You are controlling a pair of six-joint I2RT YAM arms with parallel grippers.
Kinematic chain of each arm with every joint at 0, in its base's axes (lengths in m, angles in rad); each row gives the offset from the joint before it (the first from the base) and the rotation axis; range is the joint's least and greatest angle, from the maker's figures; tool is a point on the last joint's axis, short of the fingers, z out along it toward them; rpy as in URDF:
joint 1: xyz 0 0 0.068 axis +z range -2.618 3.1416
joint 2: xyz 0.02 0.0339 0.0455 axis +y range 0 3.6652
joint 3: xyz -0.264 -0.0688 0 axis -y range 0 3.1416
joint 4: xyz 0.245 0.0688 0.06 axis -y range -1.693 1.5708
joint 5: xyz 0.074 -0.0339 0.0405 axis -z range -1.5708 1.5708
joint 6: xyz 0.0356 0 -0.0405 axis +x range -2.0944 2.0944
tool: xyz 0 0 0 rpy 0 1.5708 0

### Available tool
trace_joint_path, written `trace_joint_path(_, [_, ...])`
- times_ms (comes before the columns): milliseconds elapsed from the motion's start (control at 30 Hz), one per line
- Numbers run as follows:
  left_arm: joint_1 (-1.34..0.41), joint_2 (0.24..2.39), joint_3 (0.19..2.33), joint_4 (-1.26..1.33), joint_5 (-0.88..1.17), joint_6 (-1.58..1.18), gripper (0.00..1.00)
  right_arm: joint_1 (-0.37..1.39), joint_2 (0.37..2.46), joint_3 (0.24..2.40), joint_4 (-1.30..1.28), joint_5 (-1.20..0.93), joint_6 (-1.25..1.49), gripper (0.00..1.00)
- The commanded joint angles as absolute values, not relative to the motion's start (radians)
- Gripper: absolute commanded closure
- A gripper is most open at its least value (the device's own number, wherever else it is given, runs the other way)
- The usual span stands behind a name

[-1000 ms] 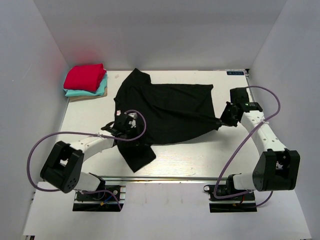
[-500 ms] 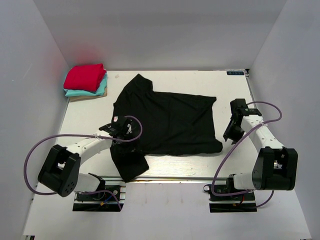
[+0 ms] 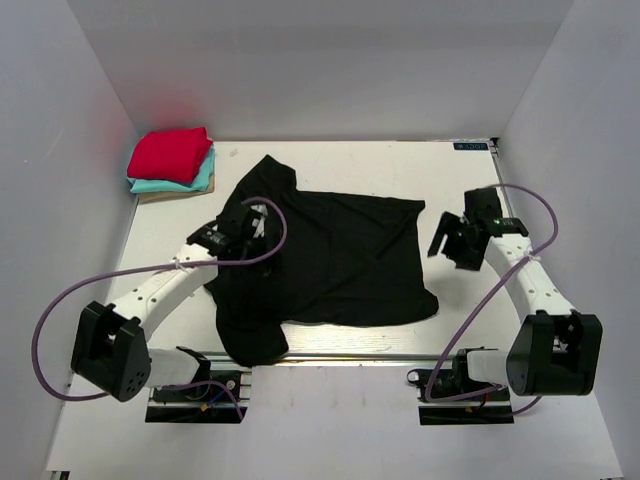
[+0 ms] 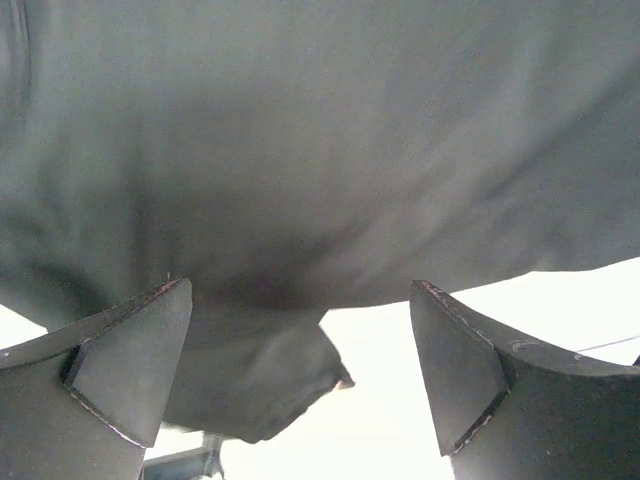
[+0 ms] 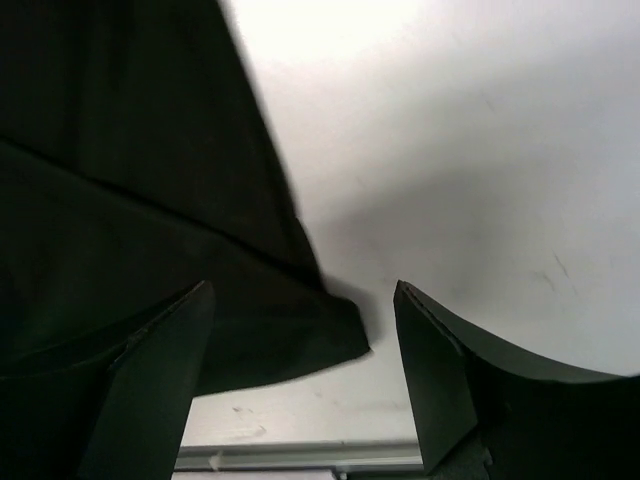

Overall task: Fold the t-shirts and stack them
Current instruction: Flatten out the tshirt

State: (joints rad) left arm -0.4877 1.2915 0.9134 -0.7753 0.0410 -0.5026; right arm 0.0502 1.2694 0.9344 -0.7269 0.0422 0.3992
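Lying on white table, black t-shirt, folded stack far-left, white walls, left hand and right hand wide

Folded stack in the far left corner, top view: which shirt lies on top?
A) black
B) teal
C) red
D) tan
C: the red shirt sits uppermost, with the teal shirt showing beneath it and the tan shirt at the bottom.
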Motion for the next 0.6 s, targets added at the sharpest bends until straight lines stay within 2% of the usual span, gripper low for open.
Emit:
trace_joint_path(0, [-0.472, 1.337, 1.000, -0.614, 0.008, -0.433, 0.00, 0.087, 1.326, 1.044, -0.528, -0.065, 0.310, 0.22])
trace_joint_path(100, [-0.463, 1.501, 1.130, -0.595, -0.093, -0.413, 0.00, 0.127, 1.455, 1.142, -0.511, -0.005, 0.285, 0.22])
trace_joint_path(233, [-0.443, 1.742, 1.409, -0.632, -0.241, -0.394, 0.00, 0.164, 1.667, 1.308, -0.485, 0.072, 0.249, 0.22])
trace_joint_path(367, [-0.396, 1.971, 1.641, -0.632, -0.290, -0.357, 0.00, 0.160, 1.845, 1.474, -0.551, 0.188, 0.262, 0.27])
trace_joint_path(500, [-0.335, 2.196, 1.952, -0.678, -0.282, -0.331, 0.00, 0.158, 1.989, 1.607, -0.569, 0.210, 0.247, 0.30])
trace_joint_path(567, [-0.315, 2.271, 2.035, -0.657, -0.264, -0.313, 0.00, 0.156, 2.046, 1.664, -0.574, 0.206, 0.242, 0.31])
